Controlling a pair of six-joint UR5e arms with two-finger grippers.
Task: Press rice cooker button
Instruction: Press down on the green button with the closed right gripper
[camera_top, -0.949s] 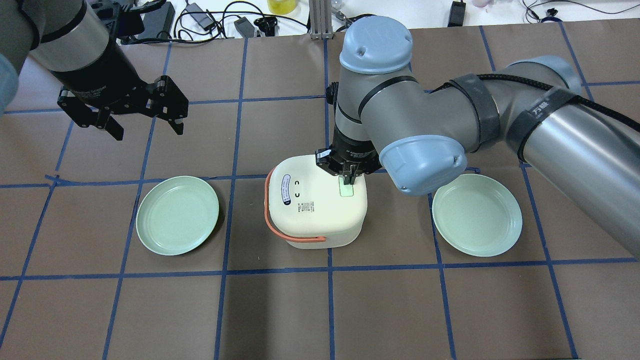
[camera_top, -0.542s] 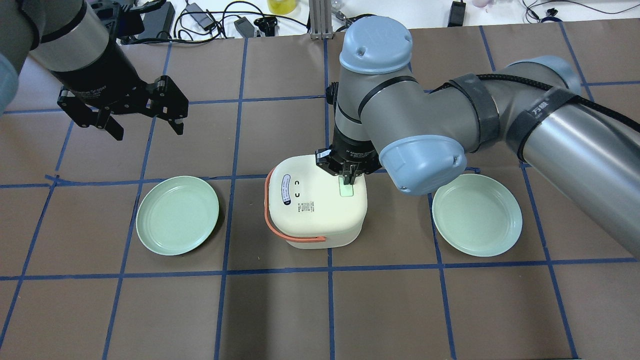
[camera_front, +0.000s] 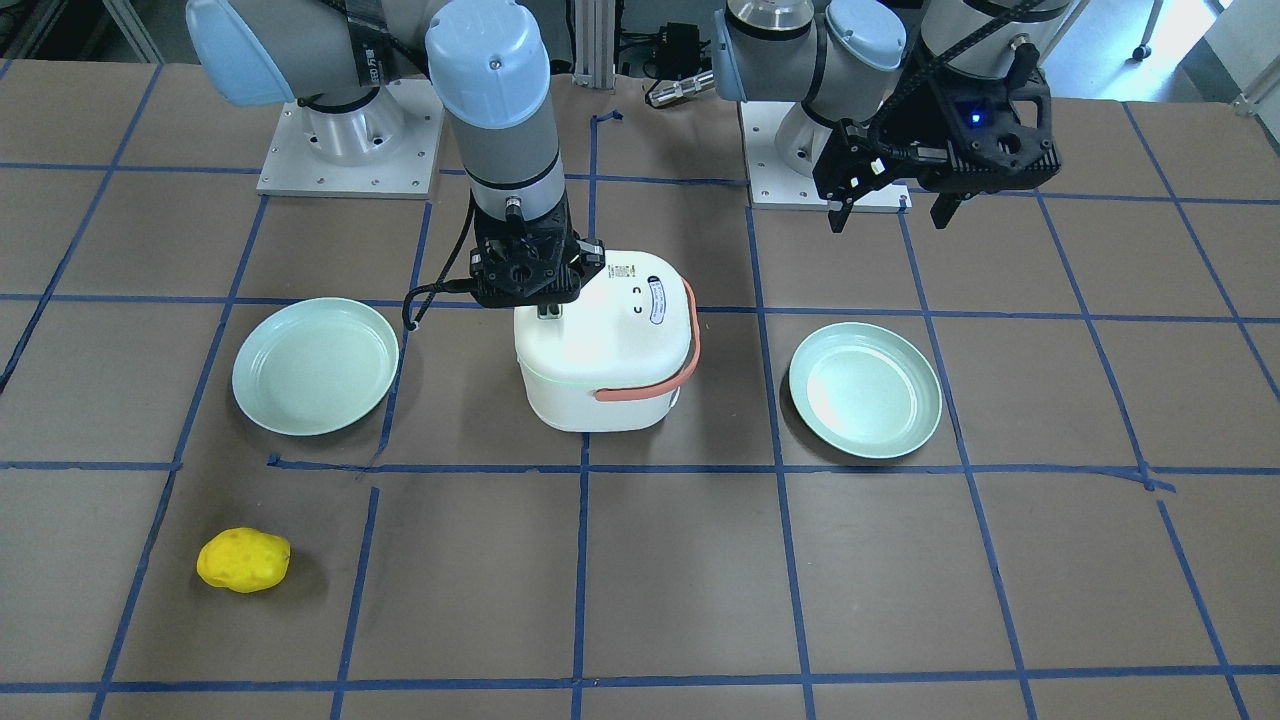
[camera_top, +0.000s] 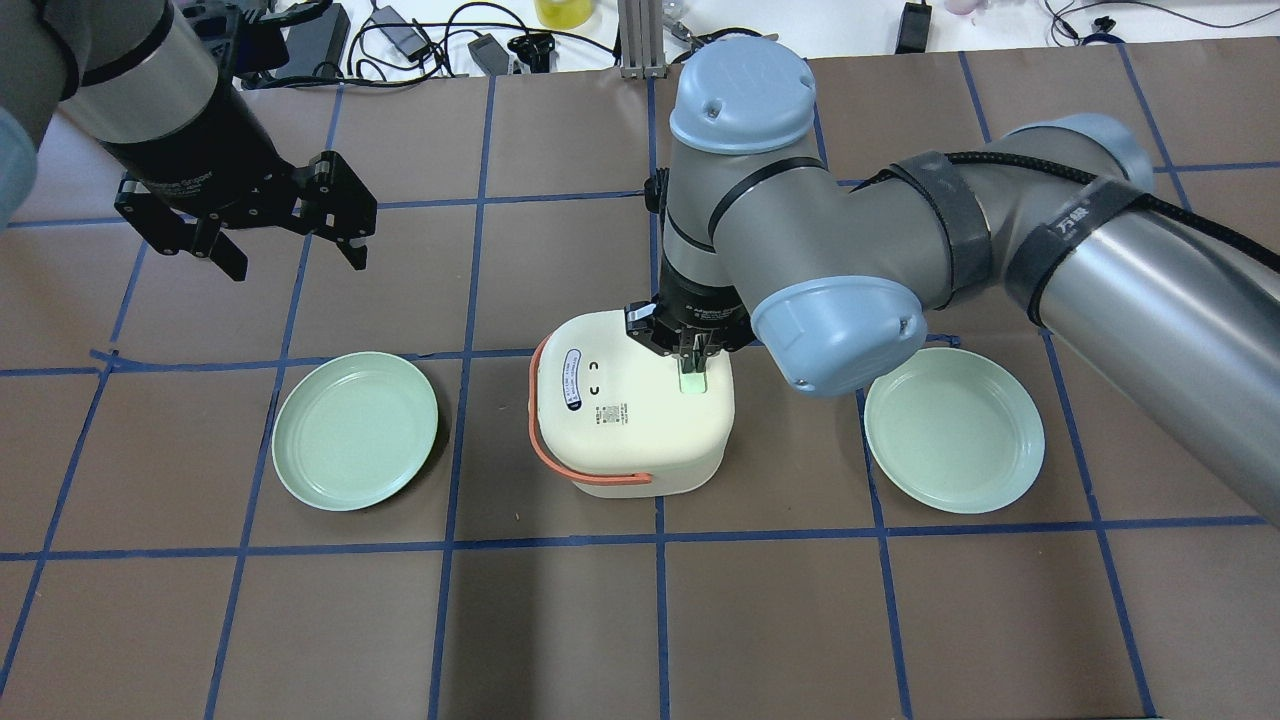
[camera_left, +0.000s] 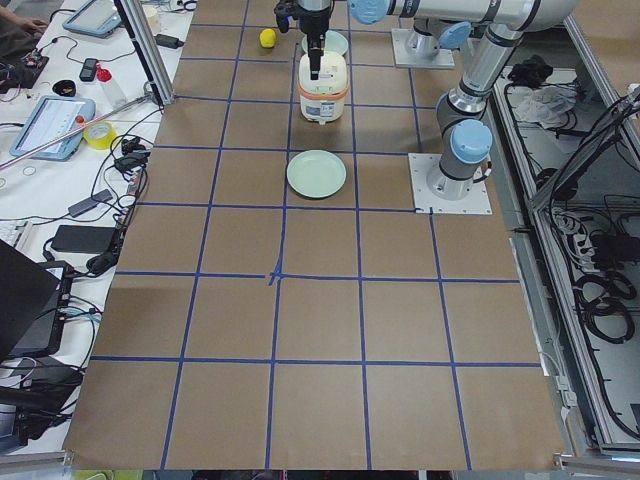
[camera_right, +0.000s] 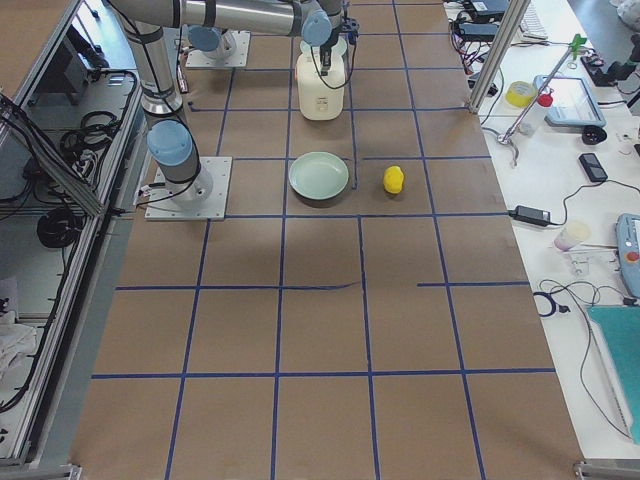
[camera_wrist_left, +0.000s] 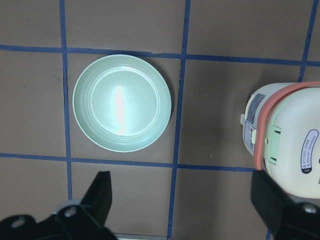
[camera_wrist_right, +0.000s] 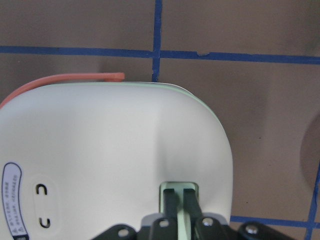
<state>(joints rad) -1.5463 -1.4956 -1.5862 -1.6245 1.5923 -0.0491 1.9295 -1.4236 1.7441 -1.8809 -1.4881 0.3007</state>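
A white rice cooker (camera_top: 620, 420) with an orange handle stands at the table's middle; it also shows in the front view (camera_front: 600, 350). Its pale green button (camera_top: 691, 382) sits at the lid's right edge. My right gripper (camera_top: 692, 364) is shut and points straight down, fingertips together on the button. The right wrist view shows the tips (camera_wrist_right: 179, 200) in the button's recess (camera_wrist_right: 179, 187). My left gripper (camera_top: 298, 265) is open and empty, well above the table at the far left, apart from the cooker (camera_wrist_left: 290, 135).
A green plate (camera_top: 355, 430) lies left of the cooker and another green plate (camera_top: 955, 430) lies right of it. A yellow lumpy object (camera_front: 243, 560) lies near the operators' side. Cables and gear lie beyond the table's far edge (camera_top: 420, 40).
My right arm has shifted slightly to the left, with its shut fingertips still on the button. The left arm has not moved.
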